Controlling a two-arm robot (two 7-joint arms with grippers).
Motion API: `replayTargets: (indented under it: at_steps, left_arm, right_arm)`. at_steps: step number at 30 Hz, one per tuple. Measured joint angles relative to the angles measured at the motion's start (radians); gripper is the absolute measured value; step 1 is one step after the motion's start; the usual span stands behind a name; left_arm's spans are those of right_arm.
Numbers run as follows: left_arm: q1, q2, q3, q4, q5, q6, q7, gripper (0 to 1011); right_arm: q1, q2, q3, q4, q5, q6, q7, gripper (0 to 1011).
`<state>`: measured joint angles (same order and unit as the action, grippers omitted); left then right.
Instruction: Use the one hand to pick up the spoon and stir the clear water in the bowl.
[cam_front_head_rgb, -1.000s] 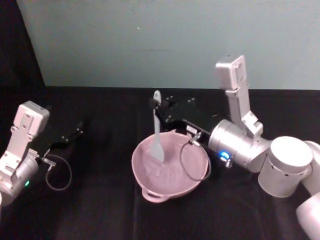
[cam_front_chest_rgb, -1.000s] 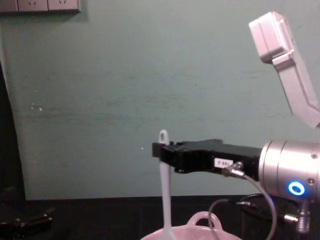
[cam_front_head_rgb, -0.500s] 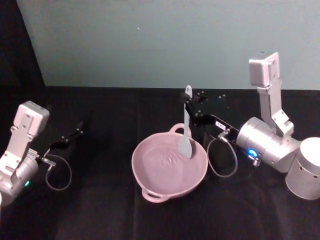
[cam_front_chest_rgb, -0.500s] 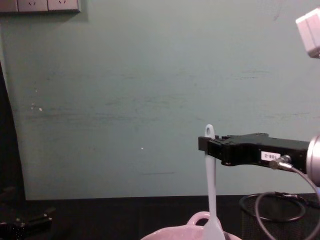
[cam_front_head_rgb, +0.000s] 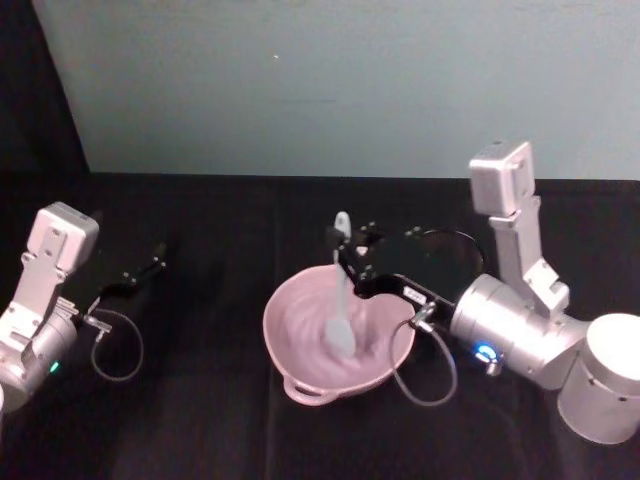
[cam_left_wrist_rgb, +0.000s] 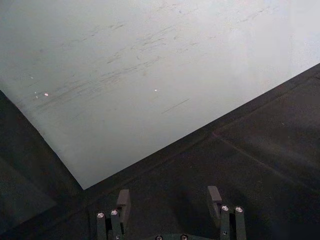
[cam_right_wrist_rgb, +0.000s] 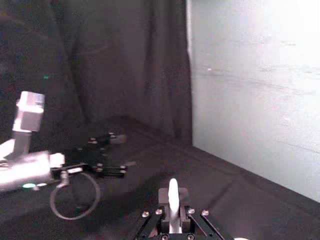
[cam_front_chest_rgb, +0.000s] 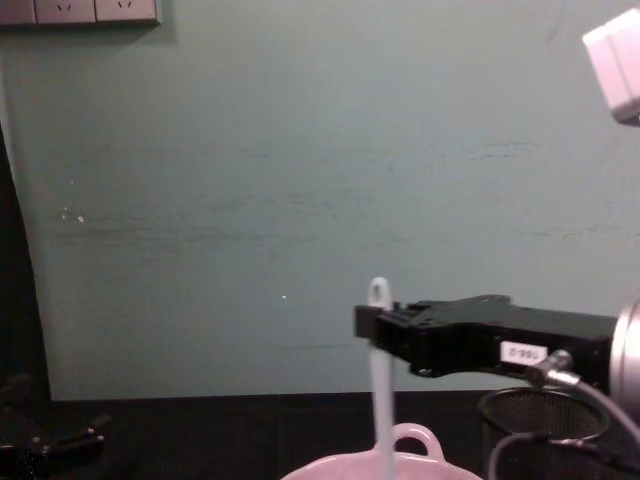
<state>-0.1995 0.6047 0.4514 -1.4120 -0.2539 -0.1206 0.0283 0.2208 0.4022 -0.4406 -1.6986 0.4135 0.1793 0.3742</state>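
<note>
- Your right tool (cam_front_head_rgb: 346, 252) is closed tight on the spoon (cam_front_head_rgb: 341, 295). It pinches the thin handle just under the hole at its end, and in the chest view the loop of the handle stands above the black jaws.
- From that grip the spoon hangs close to upright, its flat blade down inside the bowl (cam_front_head_rgb: 277, 318), near the middle.
- The spoon looks light and slim, probably a little springy along the handle. So high a hold gives you reach but little leverage. Expect the blade to lag or twist in the flat pinch, and keep your strokes slow.
- The bowl sits on the black table (cam_front_head_rgb: 200, 410) straight ahead of you, with a small loop handle on its near rim. It looks light enough to slide, so a blade pressed against its wall could shove it or slop the water, which is too clear to make out here.
- A wire-mesh cup (cam_front_chest_rgb: 540, 420) stands near the bowl, to its right and below the right tool.
- Your left tool (cam_front_head_rgb: 150, 268) rests well apart on the left of the table, fingers (cam_left_wrist_rgb: 122, 200) spread and holding nothing.
</note>
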Motion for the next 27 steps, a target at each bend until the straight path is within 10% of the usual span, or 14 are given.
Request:
replayTargets:
  at_steps: [12,27]
  left_arm:
    - [0.000,0.000,0.000,0.000,0.000,0.000,0.000,1005]
    - [0.000,0.000,0.000,0.000,0.000,0.000,0.000,1005]
  right_arm:
    - [0.046,-0.057,-0.067,0.046,-0.006,-0.006,0.026,118]
    - [0.141,-0.100,-0.040,0.206,-0.009,-0.043,0.019,118]
